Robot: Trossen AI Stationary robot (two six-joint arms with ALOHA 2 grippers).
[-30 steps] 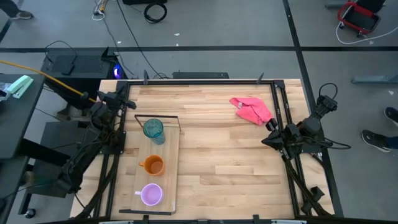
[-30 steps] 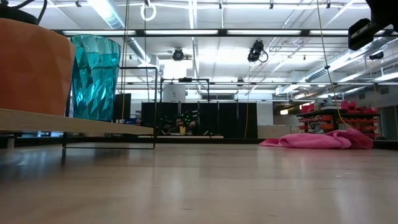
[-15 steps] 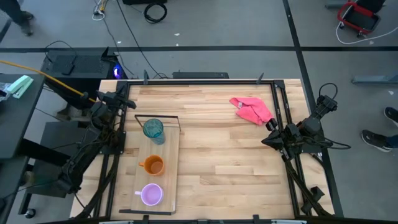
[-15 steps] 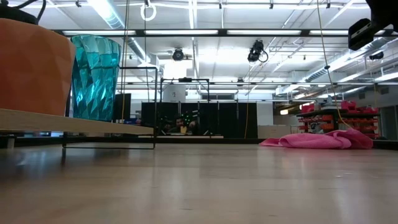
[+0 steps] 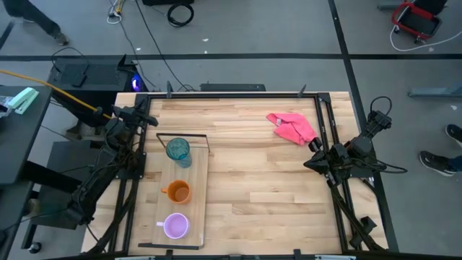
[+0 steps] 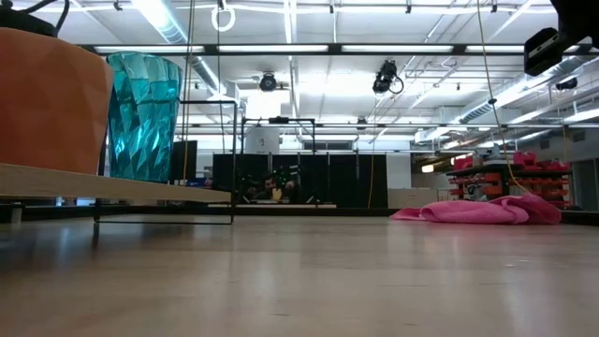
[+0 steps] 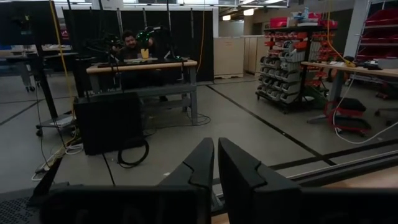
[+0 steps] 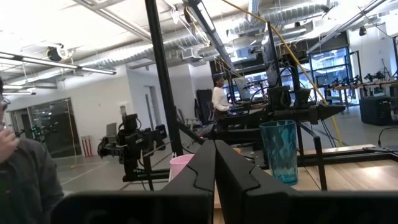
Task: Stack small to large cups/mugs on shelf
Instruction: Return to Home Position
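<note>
1. Three vessels stand in a single row on the long pale wood shelf with a thin black wire frame (image 5: pixel 199 180), which lies along the left side of the light plank table top (image 5: pixel 253 173) and runs from near to far.
2. At the far end of the shelf stands the tall see-through teal tumbler (image 5: pixel 178 149), upright, with its mouth open to the overhead camera.
3. The squat orange mug with a handle (image 5: pixel 177 191) sits at the middle of the board. It is apart from the tumbler, and its handle points left.
4. The lilac mug with a handle (image 5: pixel 175 226) occupies the near end, also with its handle to the left and apart from the orange mug.
5. A crumpled pink cloth (image 5: pixel 292 127) lies on the far right part of the table, well apart from the shelf.
6. The left gripper (image 7: pixel 216 163) is drawn back over the table's far left edge, beyond the shelf's far end. Its two dark fingers are pressed together with nothing between them.
7. The right gripper (image 8: pixel 215 163) is held at the table's right edge, just near of the cloth and facing across toward the shelf. Its fingers also meet and grip nothing.
8. Beyond the table, a seated person (image 7: pixel 130 45) shows at a workbench in the room.
</note>
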